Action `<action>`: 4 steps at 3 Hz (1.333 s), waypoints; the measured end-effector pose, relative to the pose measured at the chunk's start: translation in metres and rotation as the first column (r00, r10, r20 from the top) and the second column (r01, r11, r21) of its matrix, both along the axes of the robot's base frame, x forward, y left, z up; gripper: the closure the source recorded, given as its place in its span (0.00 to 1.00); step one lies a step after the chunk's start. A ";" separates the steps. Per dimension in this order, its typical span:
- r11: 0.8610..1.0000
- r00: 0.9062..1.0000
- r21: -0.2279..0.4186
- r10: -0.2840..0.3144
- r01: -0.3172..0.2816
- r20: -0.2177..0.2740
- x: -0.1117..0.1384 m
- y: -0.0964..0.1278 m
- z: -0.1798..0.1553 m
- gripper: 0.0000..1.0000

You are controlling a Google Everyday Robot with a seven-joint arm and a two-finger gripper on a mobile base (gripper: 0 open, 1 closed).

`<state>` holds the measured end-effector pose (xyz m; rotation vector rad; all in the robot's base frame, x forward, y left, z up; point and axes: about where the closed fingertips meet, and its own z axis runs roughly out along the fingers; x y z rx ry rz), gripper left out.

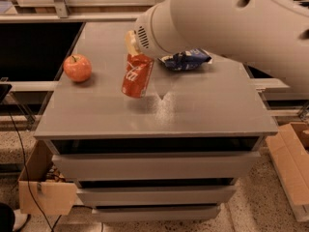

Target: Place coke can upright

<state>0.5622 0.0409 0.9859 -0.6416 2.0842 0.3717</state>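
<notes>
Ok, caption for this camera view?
Claw holds the tilted coke can over the cabinet top, between apple and blue bag.

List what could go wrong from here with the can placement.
1. The coke can is held tilted by the gripper, with its top leaning right. If released like this, it would probably topple and roll across the table.
2. The arm covers most of the gripper in the camera view, so a slipping grip would be hard to spot.
3. The blue snack bag lies just right of the can, where a falling can could knock it.
</notes>
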 end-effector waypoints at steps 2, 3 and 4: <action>0.991 0.988 0.025 0.133 -0.135 0.073 -0.004 0.012 -0.006 1.00; 0.984 0.974 -0.004 0.175 -0.177 0.143 -0.005 0.017 -0.007 1.00; 0.982 0.959 -0.026 0.188 -0.186 0.211 -0.005 0.019 -0.005 1.00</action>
